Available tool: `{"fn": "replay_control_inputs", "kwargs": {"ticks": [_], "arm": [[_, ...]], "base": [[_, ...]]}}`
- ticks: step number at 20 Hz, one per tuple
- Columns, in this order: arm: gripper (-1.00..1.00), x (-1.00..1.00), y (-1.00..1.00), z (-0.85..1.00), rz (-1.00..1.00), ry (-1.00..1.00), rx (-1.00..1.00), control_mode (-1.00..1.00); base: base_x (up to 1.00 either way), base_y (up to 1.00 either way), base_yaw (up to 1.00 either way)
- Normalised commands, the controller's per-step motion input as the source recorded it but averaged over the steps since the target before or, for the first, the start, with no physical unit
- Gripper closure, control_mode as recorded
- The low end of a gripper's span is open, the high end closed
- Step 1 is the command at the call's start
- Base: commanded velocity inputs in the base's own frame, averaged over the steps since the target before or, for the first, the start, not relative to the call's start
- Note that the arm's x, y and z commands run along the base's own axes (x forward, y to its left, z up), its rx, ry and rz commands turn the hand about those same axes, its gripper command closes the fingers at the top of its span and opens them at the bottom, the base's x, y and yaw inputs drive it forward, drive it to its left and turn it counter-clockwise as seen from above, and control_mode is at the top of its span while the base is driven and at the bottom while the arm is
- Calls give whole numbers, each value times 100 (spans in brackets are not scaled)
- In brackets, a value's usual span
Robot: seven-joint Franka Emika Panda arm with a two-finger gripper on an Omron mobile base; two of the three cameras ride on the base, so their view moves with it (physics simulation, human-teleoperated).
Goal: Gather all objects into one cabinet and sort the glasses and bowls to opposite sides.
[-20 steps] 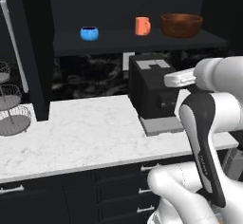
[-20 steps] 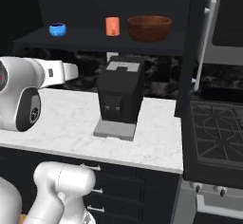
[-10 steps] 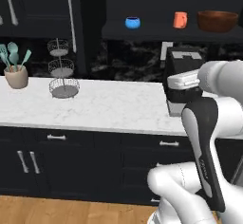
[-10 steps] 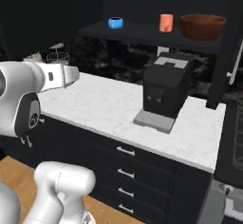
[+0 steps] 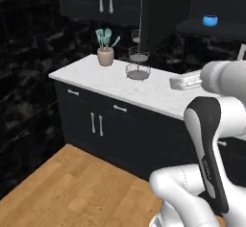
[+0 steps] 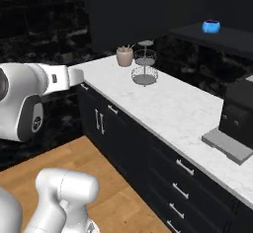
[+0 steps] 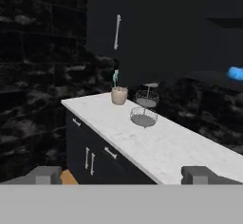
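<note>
The blue bowl stands on a dark shelf at the upper right, and shows as a blue blur at the right edge of the hand view. The black cabinet door carries a long pale bar handle. My gripper is open with nothing between its fingertips. It hovers in front of the counter's left end, far from the shelf. The white hand points left. The other objects, the glasses among them, are out of view.
On the white marble counter stand a utensil crock and a tiered wire stand. The black coffee machine sits at the right. Black base cabinets and wooden floor lie below.
The whole picture has shifted: the base has swung left. The coffee machine, orange mug and brown bowl have slid out to the right, and the counter's left end and the floor have come into view.
</note>
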Motion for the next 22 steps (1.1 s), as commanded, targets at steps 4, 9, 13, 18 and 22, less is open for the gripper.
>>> {"fn": "replay_control_inputs", "kwargs": {"ticks": [4, 9, 13, 18, 22], "arm": [[-100, 0, 0, 0, 0, 0, 0, 100], [-100, 0, 0, 0, 0, 0, 0, 100], [-100, 0, 0, 0, 0, 0, 0, 100], [-100, 0, 0, 0, 0, 0, 0, 100], [-100, 0, 0, 0, 0, 0, 0, 100]], "base": [[-82, 34, 60], [-28, 50, 60], [0, 24, 79], [-5, 22, 80], [-20, -52, 46]]}}
